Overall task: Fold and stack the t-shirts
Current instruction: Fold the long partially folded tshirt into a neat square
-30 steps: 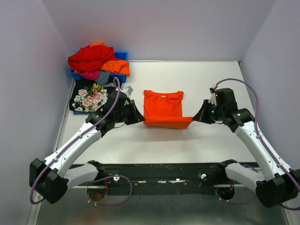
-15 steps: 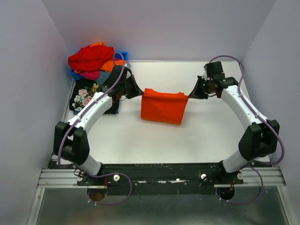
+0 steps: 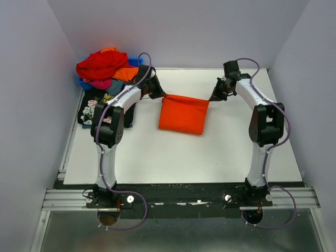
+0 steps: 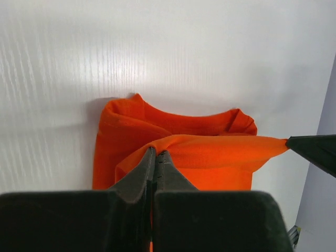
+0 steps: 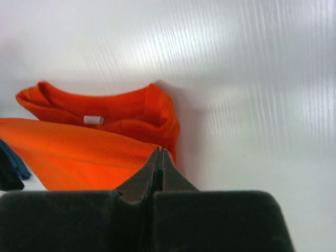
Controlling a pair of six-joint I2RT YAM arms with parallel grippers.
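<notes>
Here we look down on the white surface [image 3: 157, 157], with both arms reaching far out over it toward the far side. The left arm [image 3: 107, 123] bends in from the left and the right arm [image 3: 265, 123] from the right, and their wrists face each other across the middle.

Between them lies the orange t-shirt [image 3: 181, 115], doubled over into a roughly square slab. Its near part rests on the surface, and its far edge is stretched taut in a straight line from one gripper to the other.

In the far left corner we see a heap of other t-shirts [image 3: 102, 64], red on top with orange, pink and grey below, spilling over the blue bin [image 3: 137, 61]. Just in front of that bin the black rose-print t-shirt [image 3: 93, 109] lies flat, partly hidden under the left arm.

The left gripper [image 3: 163, 94] sits at the far left corner of the orange t-shirt, its jaws pinched together on the cloth. The right gripper [image 3: 214, 96] sits at the far right corner, clamped on the fabric in the same way.

From the wrist cameras we find each pair of jaws pressed tight with orange fabric running out from between the tips. The held edge hangs just above the collar [image 4: 184, 118] of the same shirt. A small white label [image 5: 93, 119] shows inside the neckline.
</notes>
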